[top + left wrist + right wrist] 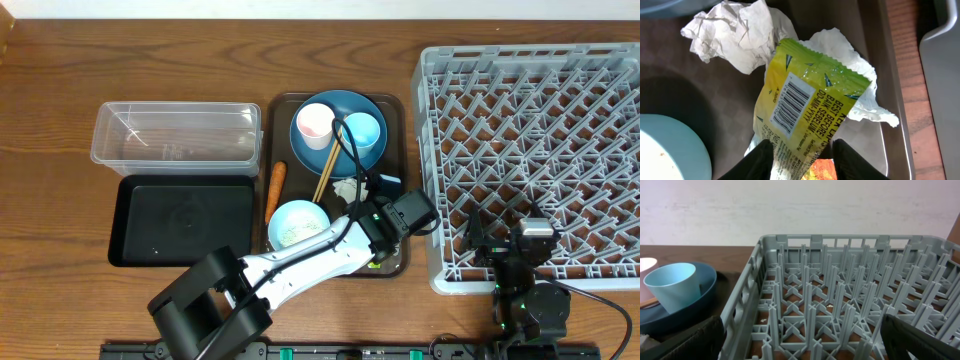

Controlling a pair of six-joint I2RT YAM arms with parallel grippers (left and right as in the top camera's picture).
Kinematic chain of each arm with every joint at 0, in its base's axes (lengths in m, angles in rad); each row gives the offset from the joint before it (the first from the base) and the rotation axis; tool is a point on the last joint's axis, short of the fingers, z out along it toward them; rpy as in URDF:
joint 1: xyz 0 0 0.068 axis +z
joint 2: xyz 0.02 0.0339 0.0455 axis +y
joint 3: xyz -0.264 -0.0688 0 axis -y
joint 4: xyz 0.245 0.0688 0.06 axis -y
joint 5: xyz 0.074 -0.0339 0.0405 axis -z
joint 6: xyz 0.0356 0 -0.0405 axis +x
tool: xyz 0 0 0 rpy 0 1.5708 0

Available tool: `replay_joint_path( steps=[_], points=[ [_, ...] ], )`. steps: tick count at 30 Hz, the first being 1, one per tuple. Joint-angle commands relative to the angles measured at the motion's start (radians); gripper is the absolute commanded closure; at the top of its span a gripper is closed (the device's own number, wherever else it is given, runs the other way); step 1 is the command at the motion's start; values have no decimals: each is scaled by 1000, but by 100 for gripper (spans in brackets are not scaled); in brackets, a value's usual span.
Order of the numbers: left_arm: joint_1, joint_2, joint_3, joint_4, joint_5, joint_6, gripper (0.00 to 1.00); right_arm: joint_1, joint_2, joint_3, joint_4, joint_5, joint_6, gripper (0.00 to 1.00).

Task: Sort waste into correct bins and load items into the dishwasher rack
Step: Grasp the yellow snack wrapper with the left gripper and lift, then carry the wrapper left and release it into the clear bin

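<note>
My left gripper (pixel 385 228) (pixel 805 162) is open over the lower end of the yellow-green snack wrapper (pixel 810 107), which lies on the brown tray's right side over part of the crumpled white tissue (pixel 735 35) (pixel 349 188). The light blue bowl (pixel 297 222) (pixel 665 150) sits just left of it. The orange carrot (pixel 275 190) and the chopsticks (pixel 327 168) lie on the tray. The dark blue plate (pixel 340 150) (pixel 705 295) holds the pink cup (pixel 314 124) and the light blue cup (pixel 362 130) (pixel 672 285). My right gripper (pixel 522 243) (pixel 800 340) is open over the grey rack's (pixel 540 140) (pixel 840 295) front edge.
The clear container (pixel 175 133) stands at the back left, with the black tray (pixel 180 220) in front of it. The dark brown serving tray (pixel 396 110) lies between them and the rack. The rack's wall is close to my left gripper's right.
</note>
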Motion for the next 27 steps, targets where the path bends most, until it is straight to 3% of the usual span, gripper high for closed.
replay_joint_path(
  steps=[1,6,15,27],
  points=[
    [-2,34,-17,-2,-20,-5,70,9,-7,-3,-1,3,3,1],
    [-2,42,-17,6,-23,-5,94,9,-7,-3,-1,3,3,1],
    [12,-10,-7,9,-46,9,94,9,-7,-3,-1,3,3,1],
    [179,-377,-4,-68,-47,112,94,9,-7,-3,-1,3,3,1]
  ],
)
